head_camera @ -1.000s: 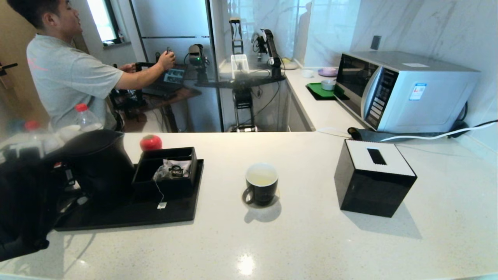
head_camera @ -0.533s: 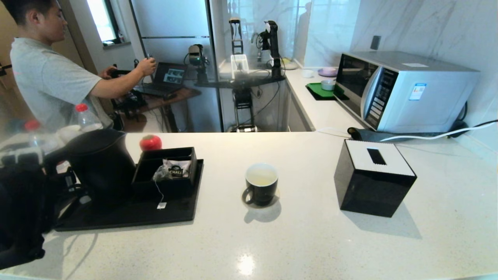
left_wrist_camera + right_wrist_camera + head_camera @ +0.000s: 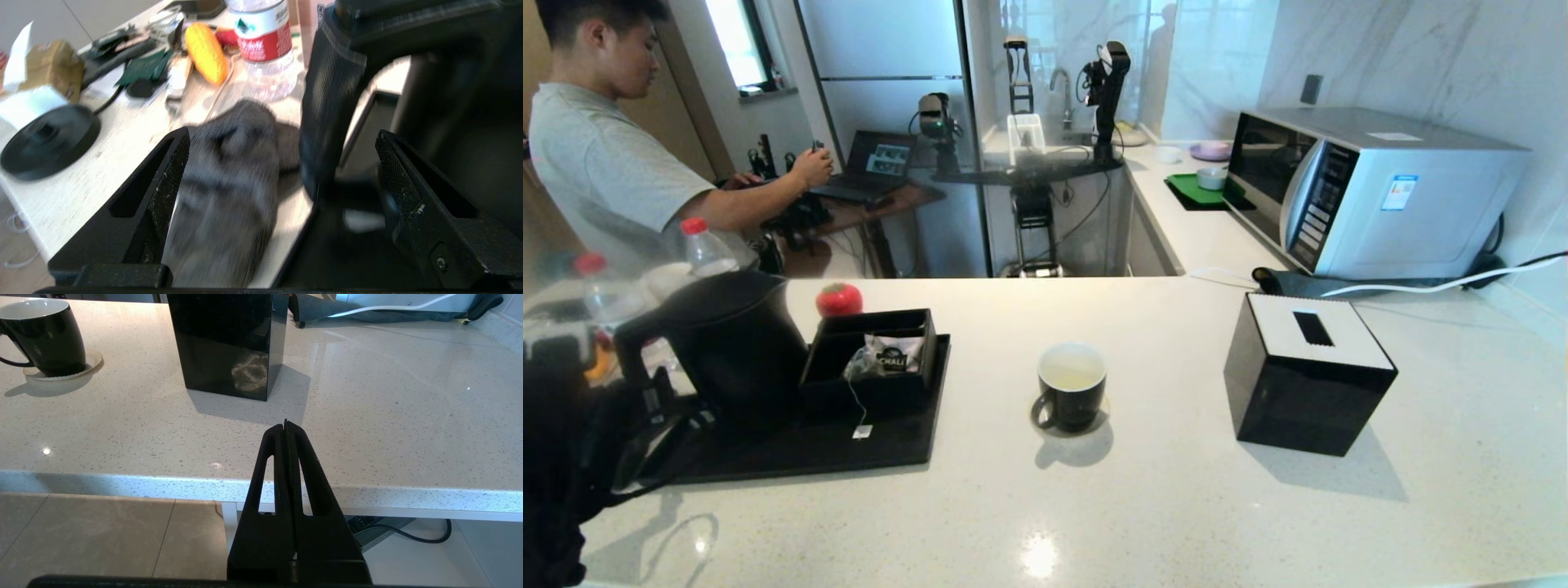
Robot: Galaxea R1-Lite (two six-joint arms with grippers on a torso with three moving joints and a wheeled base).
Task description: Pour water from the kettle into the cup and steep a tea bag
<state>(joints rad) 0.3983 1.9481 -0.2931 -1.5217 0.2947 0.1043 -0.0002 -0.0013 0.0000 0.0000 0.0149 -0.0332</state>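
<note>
The matte black kettle (image 3: 731,343) stands upright on the black tray (image 3: 792,453) at the counter's left. My left gripper (image 3: 282,132) is open just behind the kettle's loop handle (image 3: 331,102), clear of it, holding nothing. The black cup (image 3: 1072,388) sits on a coaster mid-counter with pale water (image 3: 1072,377) inside. The tea bag (image 3: 856,365) rests in a black box on the tray, its string hanging down to a small tag (image 3: 863,430). My right gripper (image 3: 286,424) is shut and empty, parked above the level of the counter's near edge.
A black tissue box (image 3: 1307,371) stands right of the cup, with a microwave (image 3: 1372,192) behind it. Red-capped bottles (image 3: 707,249) and a red ball (image 3: 840,300) sit behind the tray. A grey cloth (image 3: 229,183) lies beside the tray. A person (image 3: 605,163) stands at far left.
My left gripper has opened and drawn back left off the kettle handle, which now shows free. The kettle stays on the tray. The right arm has not moved.
</note>
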